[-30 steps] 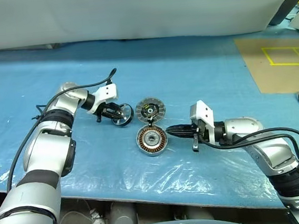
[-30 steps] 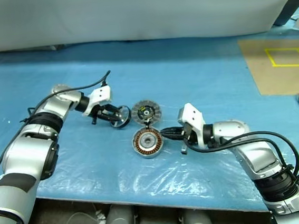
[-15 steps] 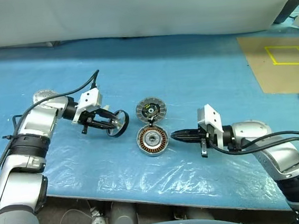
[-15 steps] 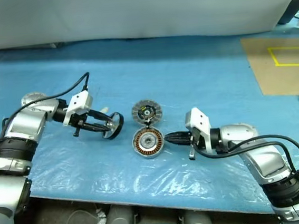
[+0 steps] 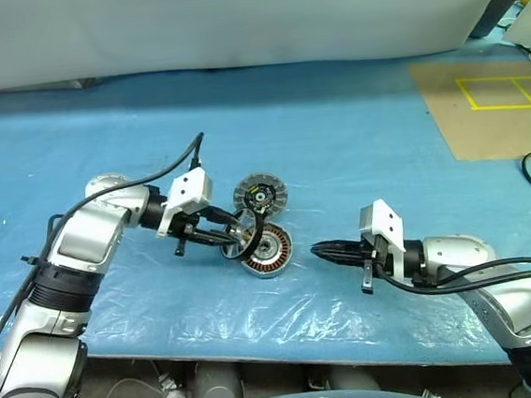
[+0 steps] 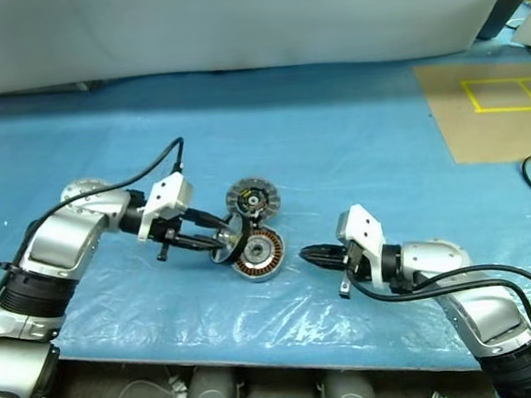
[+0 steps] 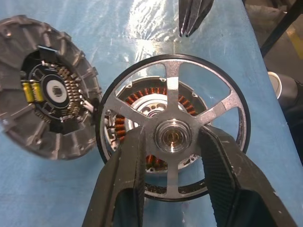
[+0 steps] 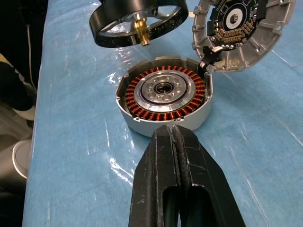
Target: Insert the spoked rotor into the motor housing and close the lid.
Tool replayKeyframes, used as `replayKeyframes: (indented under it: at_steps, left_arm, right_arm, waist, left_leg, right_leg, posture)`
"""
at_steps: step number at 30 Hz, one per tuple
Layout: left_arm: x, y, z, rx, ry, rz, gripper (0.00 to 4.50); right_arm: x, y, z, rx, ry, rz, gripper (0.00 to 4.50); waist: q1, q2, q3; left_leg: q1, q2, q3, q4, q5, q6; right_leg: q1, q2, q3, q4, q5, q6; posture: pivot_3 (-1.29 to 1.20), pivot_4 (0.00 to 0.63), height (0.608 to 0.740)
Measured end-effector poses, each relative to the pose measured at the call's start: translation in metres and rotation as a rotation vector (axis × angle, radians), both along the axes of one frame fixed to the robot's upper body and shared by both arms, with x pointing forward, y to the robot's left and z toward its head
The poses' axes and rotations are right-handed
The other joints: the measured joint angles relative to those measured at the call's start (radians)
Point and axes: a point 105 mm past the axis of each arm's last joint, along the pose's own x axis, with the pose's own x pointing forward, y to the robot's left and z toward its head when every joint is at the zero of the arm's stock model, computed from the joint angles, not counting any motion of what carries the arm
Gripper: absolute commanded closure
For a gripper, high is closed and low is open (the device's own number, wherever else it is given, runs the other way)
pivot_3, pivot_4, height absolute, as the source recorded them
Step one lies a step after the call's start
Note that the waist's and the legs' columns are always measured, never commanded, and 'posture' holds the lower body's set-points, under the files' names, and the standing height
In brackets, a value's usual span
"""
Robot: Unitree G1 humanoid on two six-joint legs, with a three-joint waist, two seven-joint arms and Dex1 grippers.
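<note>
The left gripper [image 7: 173, 163] is clamping the spoked rotor [image 7: 173, 132] by its hub, holding it tilted just above the motor housing [image 8: 163, 94], which is sitting directly beyond the fingertips. The lid [image 7: 45, 90] is lying open beside the housing, touching its edge. The right gripper [image 8: 176, 142], fingers pressed together and empty, is waiting near the housing's rim. If the tilted rotor's brass shaft [image 8: 140, 36] is missing the centre bore, it could jam or shove the unbraced housing aside.

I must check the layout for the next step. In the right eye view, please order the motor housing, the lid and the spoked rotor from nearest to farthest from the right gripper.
From the right gripper:
1. motor housing, just to its left.
2. spoked rotor, held above the housing's far-left edge.
3. lid, behind the housing.
Rotor and lid are nearly equal.
</note>
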Motion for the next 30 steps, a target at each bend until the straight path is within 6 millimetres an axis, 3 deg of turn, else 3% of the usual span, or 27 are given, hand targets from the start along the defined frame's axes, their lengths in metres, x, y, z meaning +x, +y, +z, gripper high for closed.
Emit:
replayKeyframes:
  at_steps: [5, 8, 14, 30]
  left_arm:
    - [0.005, -0.033, 0.018, 0.002, -0.06, -0.07, 3.16]
    - [0.006, -0.039, 0.021, 0.028, -0.098, -0.095, 3.16]
    - [-0.002, -0.024, -0.008, 0.108, -0.045, -0.102, 3.16]
    - [0.003, -0.025, -0.01, 0.108, -0.062, -0.082, 3.16]
  right_arm:
    - [0.001, 0.0, 0.001, 0.001, 0.006, -0.002, 4.5]
    - [0.001, 0.0, 0.001, -0.001, 0.011, -0.002, 4.5]
    - [0.0, -0.001, 0.0, -0.018, 0.023, -0.02, 4.5]
    - [-0.015, 0.023, 0.027, -0.019, 0.03, -0.027, 4.5]
  waist:
    - [0.002, 0.0, 0.0]
    - [-0.006, 0.002, -0.001]
    - [-0.003, 0.003, -0.001]
    - [0.001, 0.003, -0.001]
  left_leg:
    - [0.0, -0.001, 0.0, 0.002, 0.002, 0.003]
    - [0.001, -0.001, 0.0, 0.001, 0.002, 0.003]
    - [0.0, 0.0, 0.0, 0.0, 0.002, 0.003]
    - [0.003, -0.001, 0.0, 0.001, 0.002, 0.003]
  right_leg:
    - [0.001, 0.0, 0.0, 0.0, 0.0, 0.0]
    - [0.002, 0.0, 0.001, 0.0, 0.0, 0.0]
    - [0.0, 0.001, 0.001, 0.0, 0.002, 0.004]
    - [0.003, 0.001, 0.001, 0.0, 0.003, 0.004]
  posture:
    - [0.0, 0.15, 0.74]
    - [0.0, 0.15, 0.74]
    - [0.0, 0.15, 0.74]
    - [0.0, 0.15, 0.74]
